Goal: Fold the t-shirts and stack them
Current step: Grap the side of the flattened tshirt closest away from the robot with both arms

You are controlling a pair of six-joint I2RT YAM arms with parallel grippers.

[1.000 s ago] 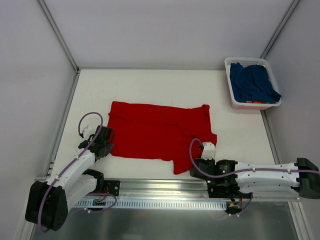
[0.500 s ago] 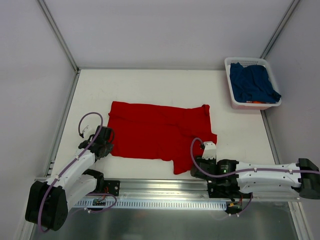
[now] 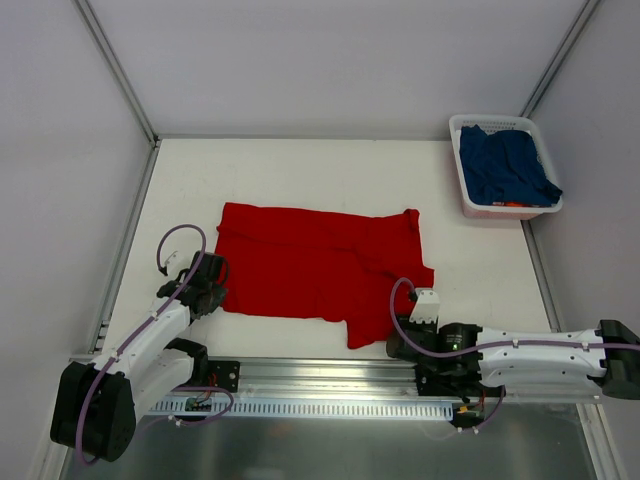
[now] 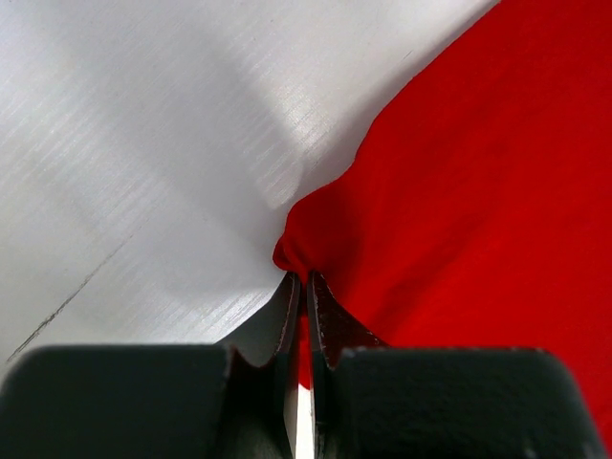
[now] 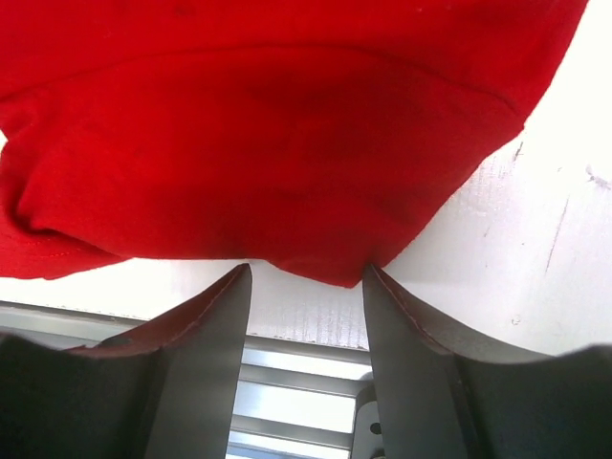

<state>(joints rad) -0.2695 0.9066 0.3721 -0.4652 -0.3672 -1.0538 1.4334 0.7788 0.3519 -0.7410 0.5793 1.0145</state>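
Left fingers (image 4: 330, 335) pinch red t-shirt (image 4: 459, 191) corner; right fingers (image 5: 206, 335) parted (hem just between tips).

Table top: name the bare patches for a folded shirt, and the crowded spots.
Bare white table: the far strip beyond the red cloth t-shirt, and the patch between it and the white plastic basket. Crowded: the near edge, with left gripper and right gripper at the shirt.

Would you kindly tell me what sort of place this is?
Probably a robotics lab test cell, not a home: a white table boxed in by plain white panels on aluminium framing, with left arm and right arm bolted to a metal rail at its near edge.
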